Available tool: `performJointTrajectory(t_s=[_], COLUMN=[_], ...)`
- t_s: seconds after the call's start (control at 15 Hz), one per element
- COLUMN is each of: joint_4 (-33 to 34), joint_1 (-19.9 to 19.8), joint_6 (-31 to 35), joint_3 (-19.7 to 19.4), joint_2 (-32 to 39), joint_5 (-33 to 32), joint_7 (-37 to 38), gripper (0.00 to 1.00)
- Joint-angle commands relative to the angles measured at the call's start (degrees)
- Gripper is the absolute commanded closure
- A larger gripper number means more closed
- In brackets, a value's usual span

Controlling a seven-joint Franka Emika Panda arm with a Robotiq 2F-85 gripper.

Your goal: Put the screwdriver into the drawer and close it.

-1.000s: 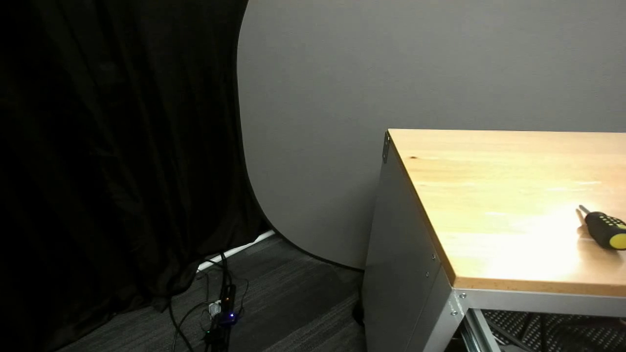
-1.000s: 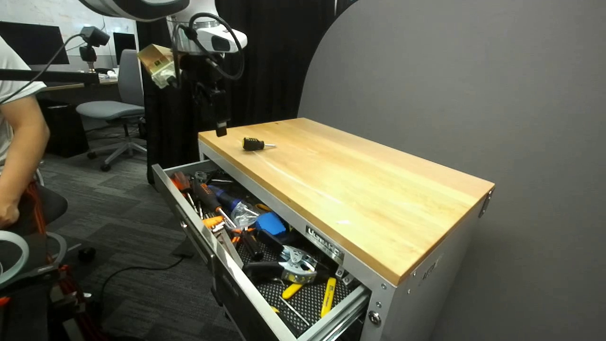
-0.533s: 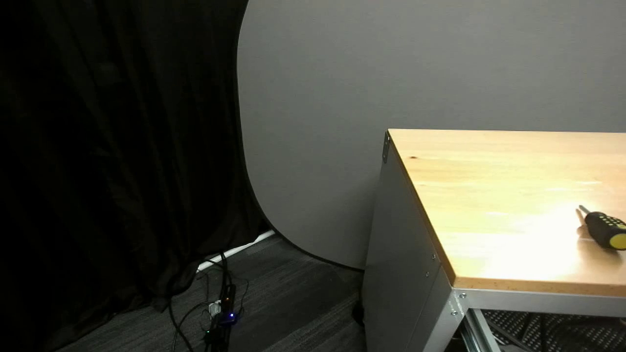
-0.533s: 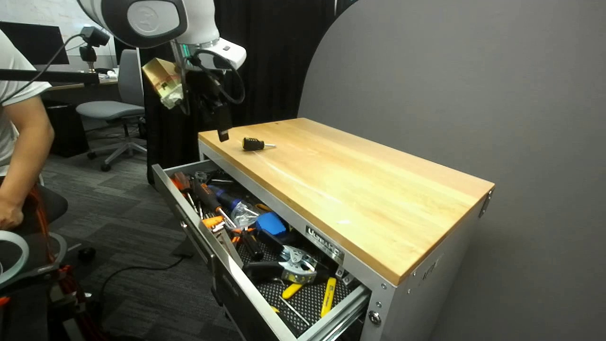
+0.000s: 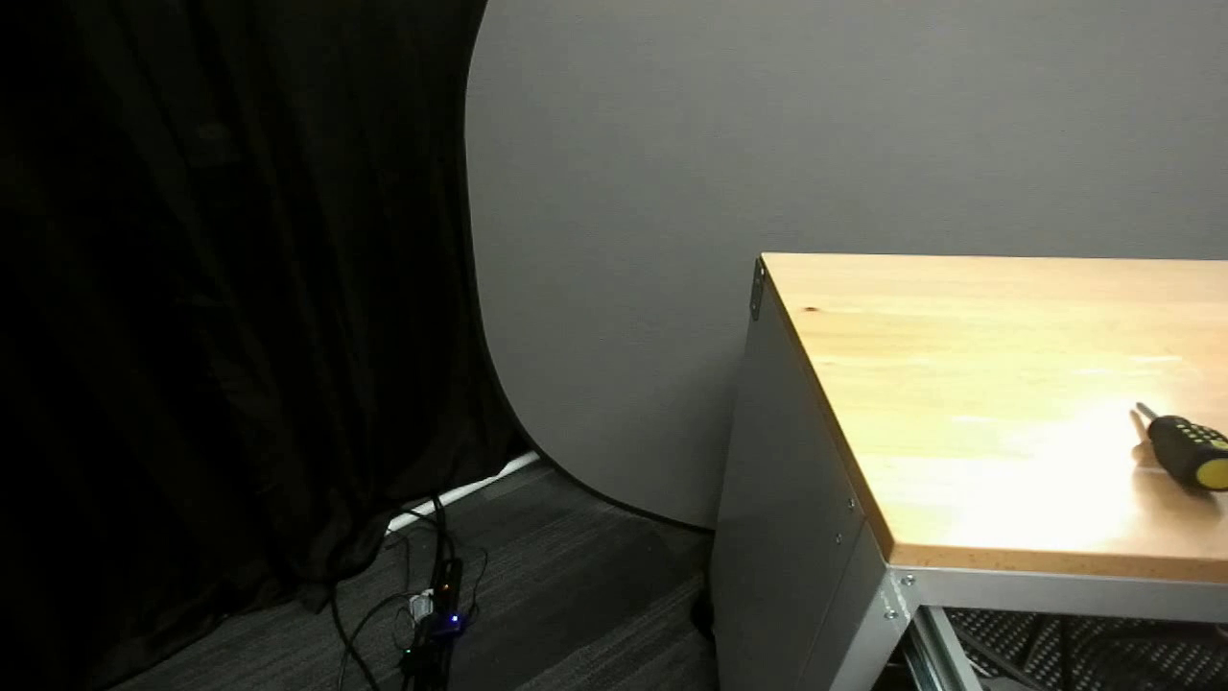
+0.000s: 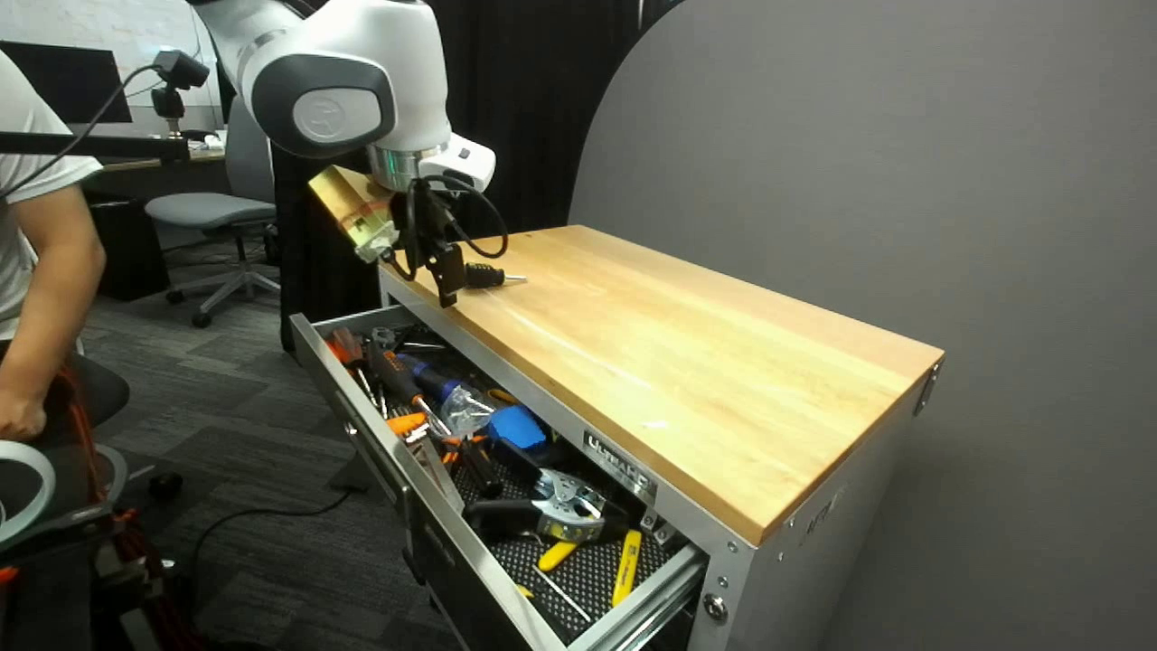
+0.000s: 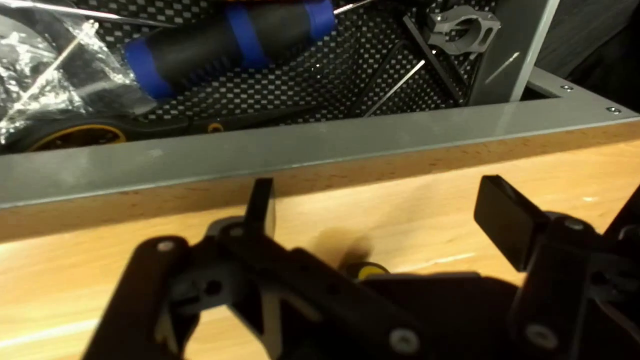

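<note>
On the wooden tabletop point(image 6: 687, 362), the screwdriver point(image 6: 488, 276) lies near the spread fingers point(image 7: 505, 220).

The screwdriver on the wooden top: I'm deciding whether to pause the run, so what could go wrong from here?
The screwdriver lies near the edge of the wooden top by the open drawer; a nudge could push it off. In the wrist view only its yellow handle end shows past the open gripper, so the grasp might miss. Later, the spring clamp might snag as the drawer shuts.
</note>
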Motion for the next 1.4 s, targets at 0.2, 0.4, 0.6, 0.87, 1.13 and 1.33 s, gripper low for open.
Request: performJointTrajectory(t_s=[0.2,0.4,0.6,0.87,1.13,1.33], joint_4=[5.84,8.56,11.11,14.05,16.75,18.81], joint_1=[1.56,2.88,4.15,6.42,11.57,15.25], joint_6=[-4.38,-6.59,-7.66,-6.24,-4.53,-3.76], joint_3=[-0.92,-1.74,-2.14,-3.63,-9.23,-13.33], joint_2=[2.44,3.70,4.96,7.07,8.95,10.31], joint_5=[-10.81,-16.02,-19.84,-23.73,-31.74,-37.08], joint_7=[1.68,3.45,5.13,8.98,19.86,28.41], gripper=[0.00,0.00,0.00,0.00,0.00,0.00])
